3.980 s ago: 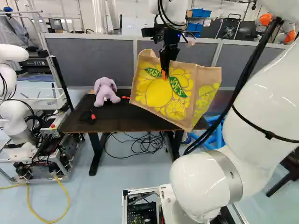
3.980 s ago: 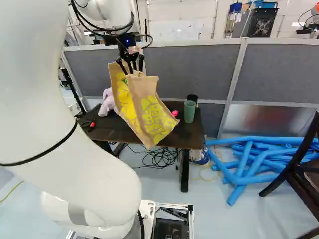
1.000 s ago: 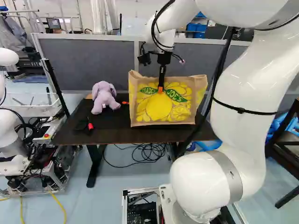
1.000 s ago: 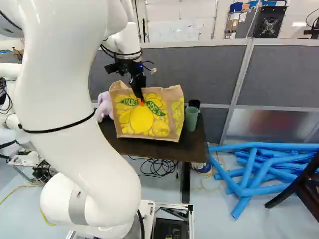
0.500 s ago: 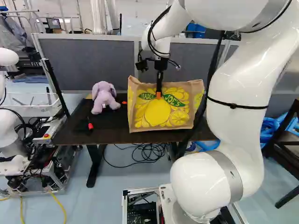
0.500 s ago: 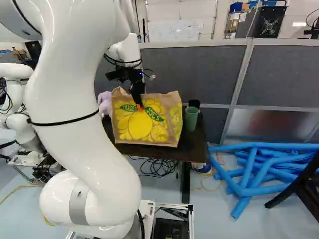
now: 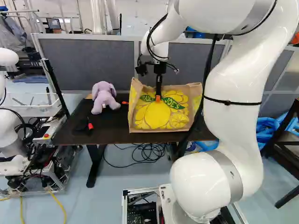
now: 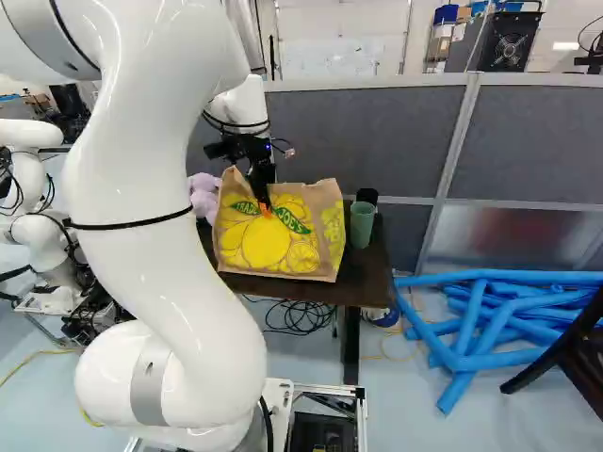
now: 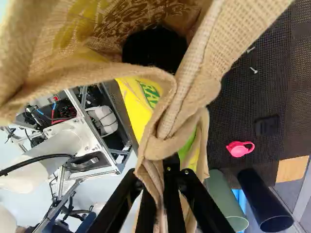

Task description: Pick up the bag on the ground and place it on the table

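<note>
My gripper stands over the dark table, its orange pads against the lemon-printed tan bag. In the right base view, the bag is nearly upright above the tabletop, close to the front edge; whether its base bears fully on the table I cannot tell. The wrist view has the gripper shut on a bunched strip of the bag's cloth, which runs up between the black fingers. The bag's mouth gapes ahead of the gripper, with a dark inside. Its underside is hidden.
A purple plush toy sits beside the bag, near a red-tipped tool. Past its other side stand a green cup and a dark cup; a pink item lies nearby. Blue tubes, a dark chair and another robot flank the table.
Since the oldest frames the base has moved, and the arm has lowered the tilted bag to near-upright at the table. Over the last second, arm and bag have drawn slightly back toward the table's front edge.
</note>
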Robot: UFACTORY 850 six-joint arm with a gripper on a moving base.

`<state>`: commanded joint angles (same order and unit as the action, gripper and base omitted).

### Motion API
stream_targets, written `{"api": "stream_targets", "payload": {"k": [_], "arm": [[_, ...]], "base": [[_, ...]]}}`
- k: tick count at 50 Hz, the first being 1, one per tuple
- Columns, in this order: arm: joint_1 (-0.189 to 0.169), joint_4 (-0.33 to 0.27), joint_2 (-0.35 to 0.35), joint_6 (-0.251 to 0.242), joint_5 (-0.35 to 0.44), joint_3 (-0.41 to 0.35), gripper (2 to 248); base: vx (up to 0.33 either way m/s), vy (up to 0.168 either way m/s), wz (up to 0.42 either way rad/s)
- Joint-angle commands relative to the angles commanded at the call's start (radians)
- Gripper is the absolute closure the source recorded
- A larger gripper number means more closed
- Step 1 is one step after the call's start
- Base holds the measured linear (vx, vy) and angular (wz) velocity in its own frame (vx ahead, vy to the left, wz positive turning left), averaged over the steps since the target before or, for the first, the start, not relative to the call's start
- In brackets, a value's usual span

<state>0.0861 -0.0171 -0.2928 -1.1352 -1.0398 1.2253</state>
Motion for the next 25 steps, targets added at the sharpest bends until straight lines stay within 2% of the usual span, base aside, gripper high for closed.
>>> {"api": "stream_targets", "payload": {"k": [3,4,8,9,14,15,19,20,24,25], "arm": [[0.000,0.000,0.000,0.000,0.000,0.000,229],[0.000,0.000,0.000,0.000,0.000,0.000,212],[0.000,0.000,0.000,0.000,0.000,0.000,212],[0.000,0.000,0.000,0.000,0.000,0.000,178],[0.000,0.000,0.000,0.000,0.000,0.000,178],[0.000,0.000,0.000,0.000,0.000,0.000,142],[0.000,0.000,0.000,0.000,0.000,0.000,142],[0.000,0.000,0.000,0.000,0.000,0.000,107],[0.000,0.000,0.000,0.000,0.000,0.000,107],[0.000,0.000,0.000,0.000,0.000,0.000,71]], "base": [[0.000,0.000,0.000],[0.000,0.000,0.000],[0.000,0.000,0.000],[0.000,0.000,0.000],[0.000,0.000,0.000],[0.000,0.000,0.000],[0.000,0.000,0.000],[0.000,0.000,0.000],[0.000,0.000,0.000],[0.000,0.000,0.000]]}}
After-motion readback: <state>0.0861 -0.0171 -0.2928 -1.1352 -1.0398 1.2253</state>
